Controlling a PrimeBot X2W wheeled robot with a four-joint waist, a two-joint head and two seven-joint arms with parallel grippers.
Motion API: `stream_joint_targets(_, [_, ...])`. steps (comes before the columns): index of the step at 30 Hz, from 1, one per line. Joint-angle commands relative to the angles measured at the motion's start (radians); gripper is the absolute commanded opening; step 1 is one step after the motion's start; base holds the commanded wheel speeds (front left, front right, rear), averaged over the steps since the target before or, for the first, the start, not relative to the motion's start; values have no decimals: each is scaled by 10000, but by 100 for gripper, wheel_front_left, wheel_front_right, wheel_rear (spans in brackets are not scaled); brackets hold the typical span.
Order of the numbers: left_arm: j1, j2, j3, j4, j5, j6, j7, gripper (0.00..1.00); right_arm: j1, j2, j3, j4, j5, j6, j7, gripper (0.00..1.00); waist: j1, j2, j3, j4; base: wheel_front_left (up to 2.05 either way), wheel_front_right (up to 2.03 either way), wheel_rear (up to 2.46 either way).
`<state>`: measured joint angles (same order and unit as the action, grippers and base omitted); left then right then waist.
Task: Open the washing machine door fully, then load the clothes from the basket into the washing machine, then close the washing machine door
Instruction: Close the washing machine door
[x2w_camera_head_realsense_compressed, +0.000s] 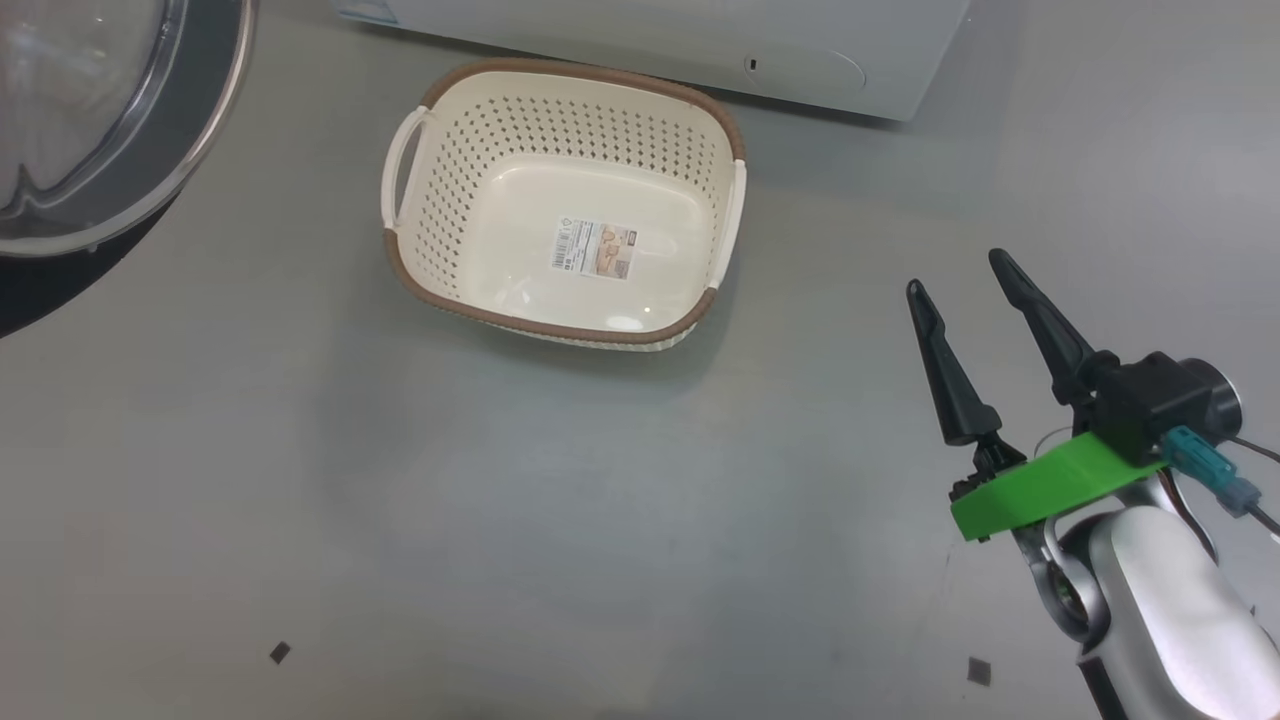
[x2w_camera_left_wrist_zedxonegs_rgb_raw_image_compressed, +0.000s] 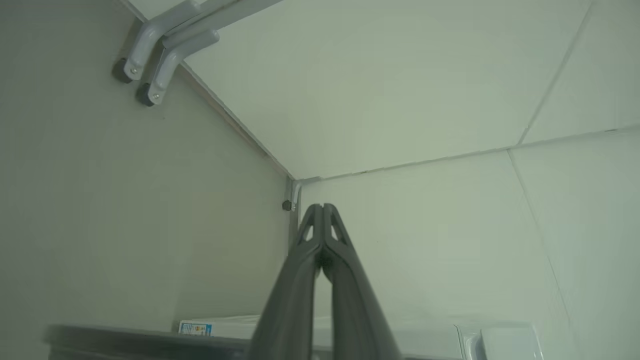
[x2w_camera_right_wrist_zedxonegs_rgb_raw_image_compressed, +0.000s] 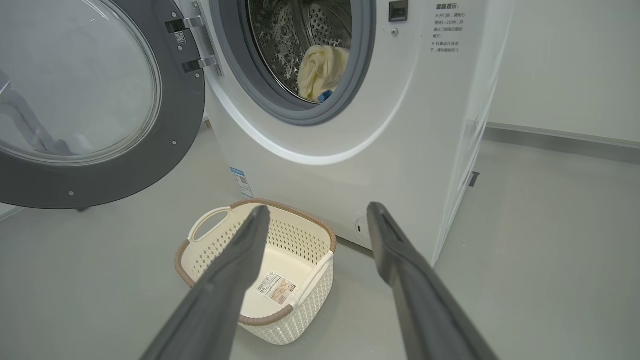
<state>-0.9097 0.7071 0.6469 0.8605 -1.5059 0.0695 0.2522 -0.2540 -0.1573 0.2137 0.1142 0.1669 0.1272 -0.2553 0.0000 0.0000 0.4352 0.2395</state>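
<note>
Clothes lie inside the washing machine, top middle of the right wrist view.
The washing machine door hangs wide open at the upper left. The basket sits on the grey floor just in front of the machine, its sticker showing. The right gripper, lower right of the head view, has its fingers spread apart. The left gripper has its fingers pressed together, pointing at a white wall.

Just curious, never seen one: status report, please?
Left gripper shut, right gripper open, neither holding. Basket empty, clothes in drum. Door open, no obstruction seen.
</note>
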Motion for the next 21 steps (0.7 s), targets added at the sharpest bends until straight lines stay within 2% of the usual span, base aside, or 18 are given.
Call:
stream_joint_targets(1, [-176, 938, 48, 7, -26, 134, 350, 0, -157, -15, 194, -370, -30, 35, -65, 100, 0, 0, 76, -133, 0, 0, 0])
stream_joint_targets(8, [-663, 1332, -399, 961, 275, 71, 529, 0, -111, 94, 208, -476, -59, 35, -65, 100, 0, 0, 156, -264, 0, 0, 0])
stream_joint_targets(14, [-1060, 1346, -970, 1519, 519, -180, 1073, 0, -105, -2, 233, -490, -49, 35, -65, 100, 0, 0, 195, -296, 0, 0, 0])
stream_joint_targets(21, [-1303, 1364, -1472, 2086, 900, -384, 1170, 0, -79, -18, 188, -533, -62, 35, -65, 100, 0, 0, 79, -439, 0, 0, 0])
